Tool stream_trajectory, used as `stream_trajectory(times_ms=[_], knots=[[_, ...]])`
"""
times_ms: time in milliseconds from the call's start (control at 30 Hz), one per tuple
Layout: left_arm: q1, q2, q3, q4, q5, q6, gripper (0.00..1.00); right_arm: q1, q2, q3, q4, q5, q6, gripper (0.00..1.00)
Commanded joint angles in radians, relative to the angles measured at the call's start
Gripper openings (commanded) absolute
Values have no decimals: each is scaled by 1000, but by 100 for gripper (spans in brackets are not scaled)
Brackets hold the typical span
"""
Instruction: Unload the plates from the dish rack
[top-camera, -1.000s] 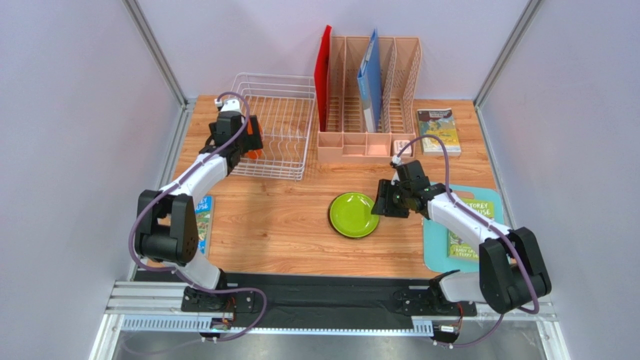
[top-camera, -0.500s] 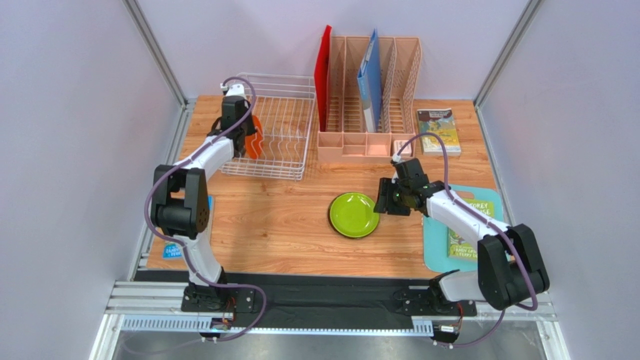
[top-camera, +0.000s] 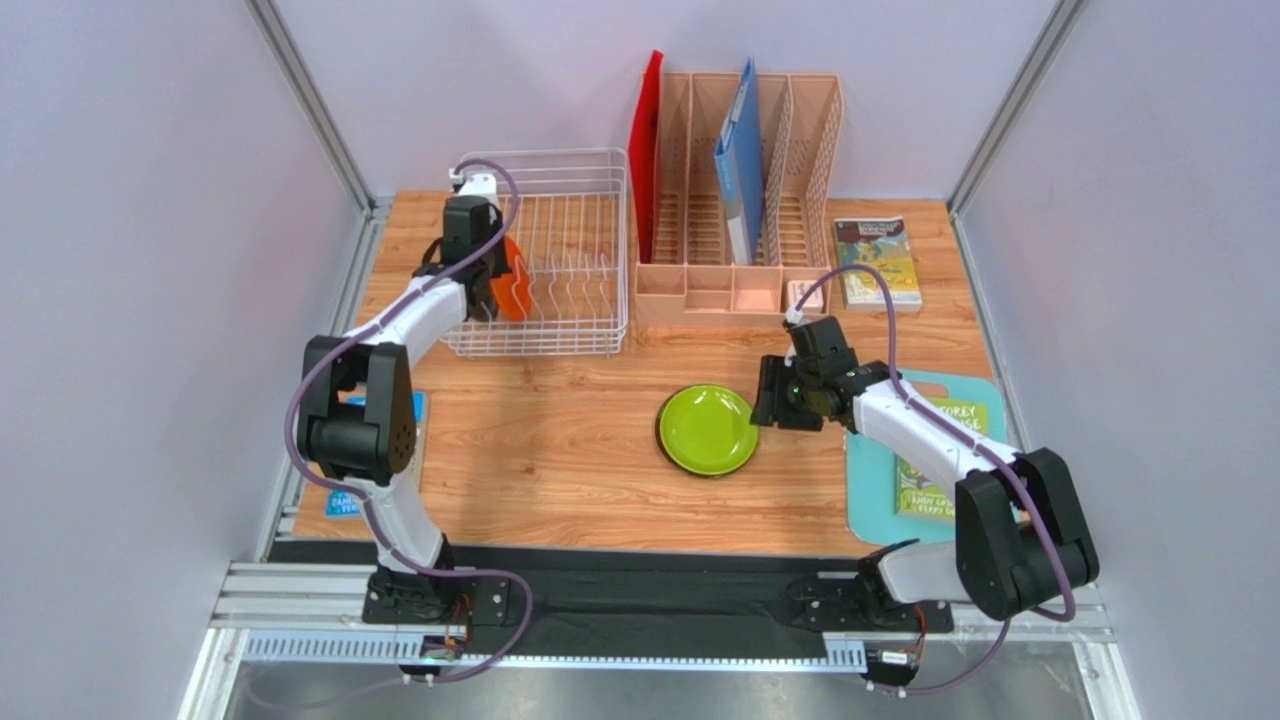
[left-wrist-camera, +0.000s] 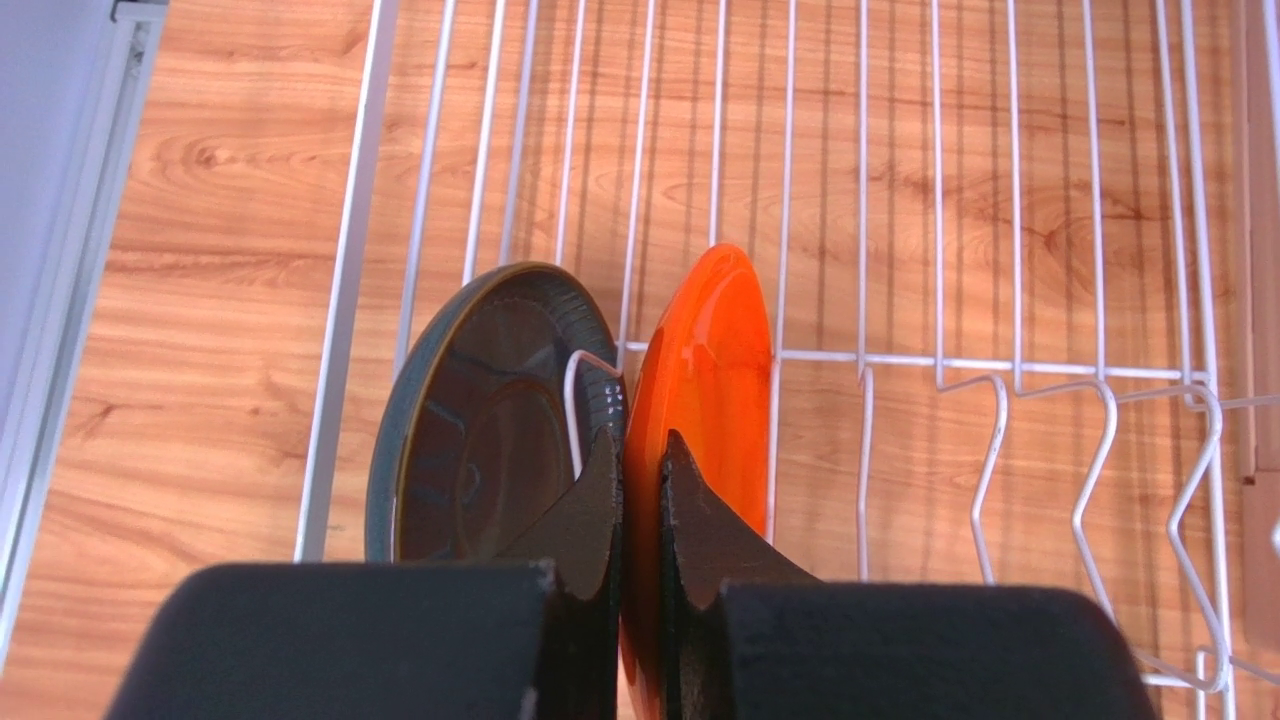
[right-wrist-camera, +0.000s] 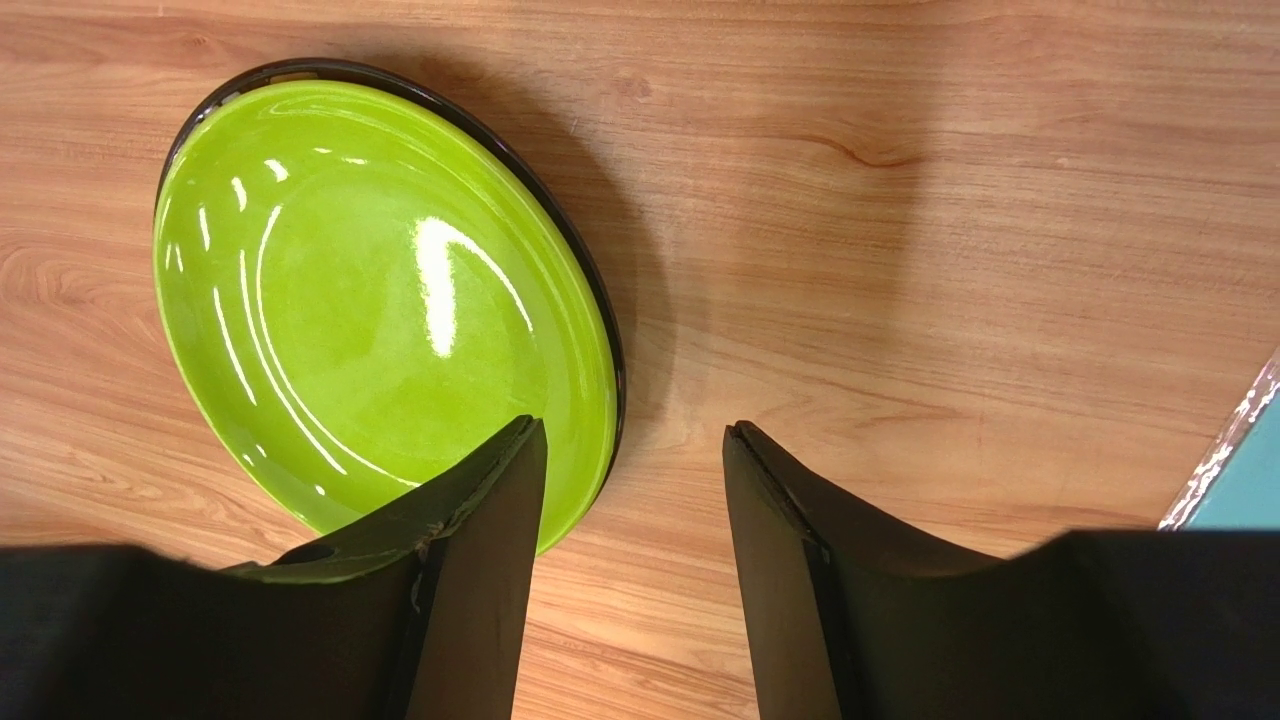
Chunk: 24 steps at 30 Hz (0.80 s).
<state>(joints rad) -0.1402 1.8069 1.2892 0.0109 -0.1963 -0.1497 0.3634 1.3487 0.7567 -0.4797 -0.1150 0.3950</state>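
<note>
At the far left of the table (top-camera: 556, 450), the left gripper (left-wrist-camera: 643, 450) was pinched shut on the rim of the orange plate (left-wrist-camera: 706, 360), which stood on edge in the dish rack (left-wrist-camera: 346, 300). Just left of it, the dark teal-grey plate (left-wrist-camera: 481, 420) stood upright in the next slot, close against one finger. Toward the middle, the lime green plate (right-wrist-camera: 376, 300) lay flat on top of a dark plate on the wood. At its right edge hung the right gripper (right-wrist-camera: 631, 435), jaws apart and holding nothing, one finger over the plate's rim, the other over bare wood.
</note>
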Motion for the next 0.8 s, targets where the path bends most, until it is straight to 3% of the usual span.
stream_trajectory(times_ms=[0,300,467,633,700,767], knots=[[-1,-107,-1,-2,-28,-22,0,5,-25,27,-7,31,-4,52],[-48,-260,2,-6,-158,74,0,5,-69,39,-46,89,5,53],[-61,-356,-7,-96,-161,36,0,5,-120,43,-48,92,10,53],[-65,-492,-112,-176,74,-166,0,5,-163,70,-14,9,11,53],[-76,-549,-225,-125,273,-238,0,5,-175,82,22,-32,22,54],[-113,-580,-307,-38,352,-342,0,5,-178,105,59,-93,37,54]])
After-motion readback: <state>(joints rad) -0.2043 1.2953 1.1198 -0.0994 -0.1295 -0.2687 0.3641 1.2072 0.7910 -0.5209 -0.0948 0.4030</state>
